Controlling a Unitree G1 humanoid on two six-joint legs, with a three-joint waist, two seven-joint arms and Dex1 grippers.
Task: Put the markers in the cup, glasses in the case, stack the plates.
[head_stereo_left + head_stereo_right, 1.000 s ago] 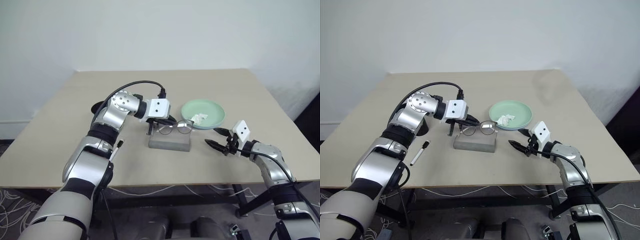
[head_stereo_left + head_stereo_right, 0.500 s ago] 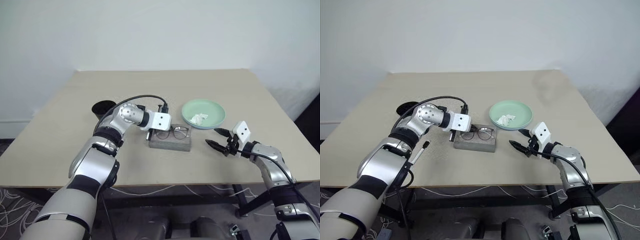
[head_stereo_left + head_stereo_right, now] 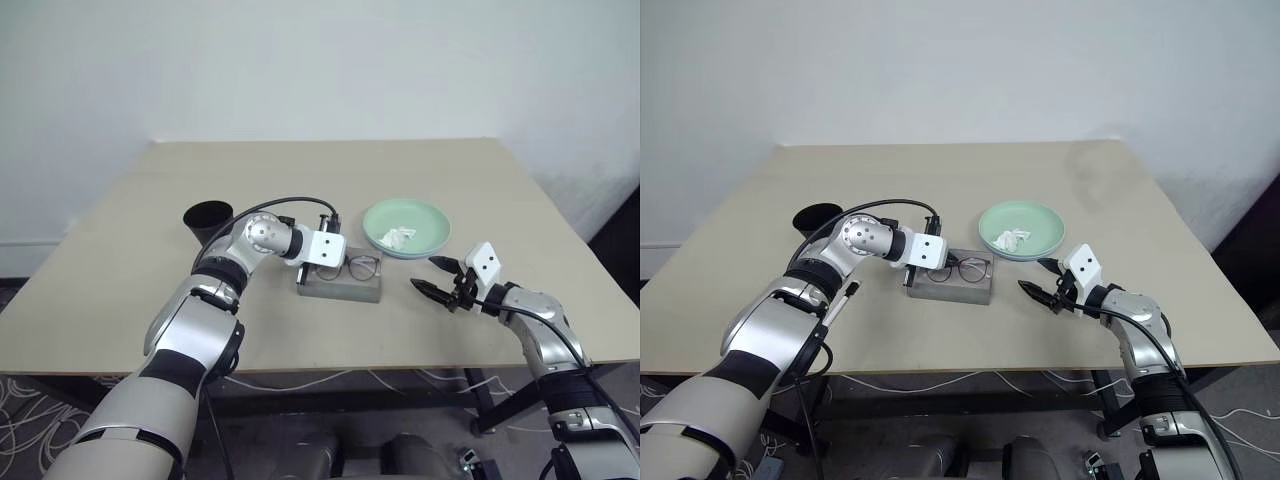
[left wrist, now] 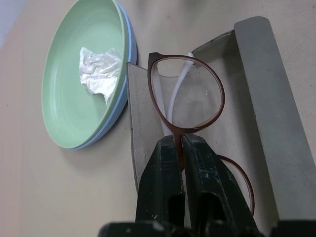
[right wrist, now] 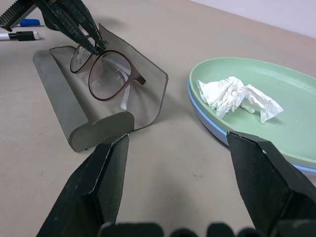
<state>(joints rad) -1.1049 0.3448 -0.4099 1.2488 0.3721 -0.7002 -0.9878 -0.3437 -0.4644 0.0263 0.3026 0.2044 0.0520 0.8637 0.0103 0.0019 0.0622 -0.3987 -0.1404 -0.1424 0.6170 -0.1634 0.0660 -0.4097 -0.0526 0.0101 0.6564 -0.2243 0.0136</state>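
L tool (image 4: 178,148) lowered glasses (image 4: 190,106) into case (image 5: 94,116), wrist angled down.

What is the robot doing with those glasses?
The left gripper is pinching the glasses at the bridge and holding them in the open grey case. The right gripper waits open beside the case. The green plate already sits on the blue plate, with a tissue in it.
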